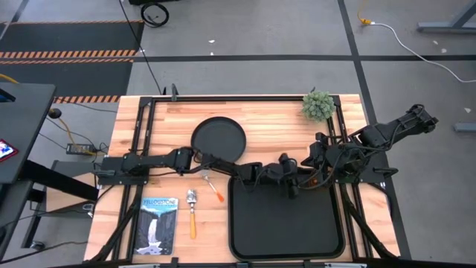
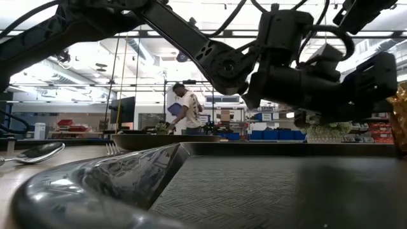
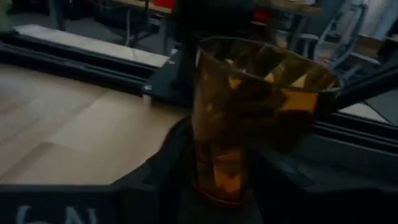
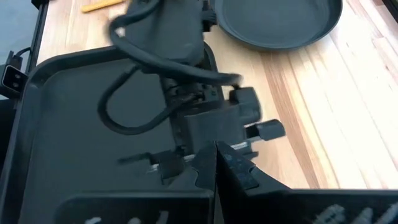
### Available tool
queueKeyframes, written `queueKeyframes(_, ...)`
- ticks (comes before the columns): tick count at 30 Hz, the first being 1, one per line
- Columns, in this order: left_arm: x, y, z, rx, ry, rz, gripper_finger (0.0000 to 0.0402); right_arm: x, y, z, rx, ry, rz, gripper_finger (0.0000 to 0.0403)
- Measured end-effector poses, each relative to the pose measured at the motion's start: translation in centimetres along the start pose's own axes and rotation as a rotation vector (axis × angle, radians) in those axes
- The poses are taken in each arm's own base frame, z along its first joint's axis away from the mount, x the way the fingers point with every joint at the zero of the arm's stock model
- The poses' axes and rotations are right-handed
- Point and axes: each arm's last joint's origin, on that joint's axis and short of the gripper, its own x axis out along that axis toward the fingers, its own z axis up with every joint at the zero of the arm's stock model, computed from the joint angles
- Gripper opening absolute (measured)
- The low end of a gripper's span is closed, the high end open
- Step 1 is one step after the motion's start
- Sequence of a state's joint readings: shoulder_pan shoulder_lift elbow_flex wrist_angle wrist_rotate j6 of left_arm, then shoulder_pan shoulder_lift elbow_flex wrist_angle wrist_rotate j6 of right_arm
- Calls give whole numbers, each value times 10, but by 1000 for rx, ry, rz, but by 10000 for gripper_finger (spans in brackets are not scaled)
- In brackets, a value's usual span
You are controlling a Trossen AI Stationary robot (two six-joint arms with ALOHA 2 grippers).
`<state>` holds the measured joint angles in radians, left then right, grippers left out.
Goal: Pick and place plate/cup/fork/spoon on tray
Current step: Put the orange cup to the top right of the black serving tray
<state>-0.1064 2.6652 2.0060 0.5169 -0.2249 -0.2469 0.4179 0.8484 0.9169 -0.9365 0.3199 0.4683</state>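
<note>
The left gripper (image 1: pixel 303 181) reaches over the tray's (image 1: pixel 245 238) far edge, its fingers closed on the upright amber cup (image 3: pixel 249 118). The right gripper (image 1: pixel 321 152) hangs beside it; its fingers are closed. On the counter (image 1: pixel 260 112), a booklet (image 1: pixel 157 224) reads "YELLOWSTONE".

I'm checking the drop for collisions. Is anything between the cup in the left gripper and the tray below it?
Nothing visible does. The left gripper holds the cup over the far end of the tray, whose floor is bare. The right gripper waits close by, near the tray's far right corner.
</note>
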Motion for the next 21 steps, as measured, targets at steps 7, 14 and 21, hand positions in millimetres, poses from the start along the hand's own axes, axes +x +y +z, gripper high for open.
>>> queueKeyframes(7, -3, -13, -7, 32, 63, -122, 172, -3, -1, 0, 4, -10, 9, 9)
queueKeyframes(14, -3, -12, -5, 43, 15, 5, 172, -3, 0, 3, -3, -39, 23, 9)
queueKeyframes(21, 0, -1, 4, 12, -51, 27, 172, -3, 0, 3, -10, -40, 19, 9)
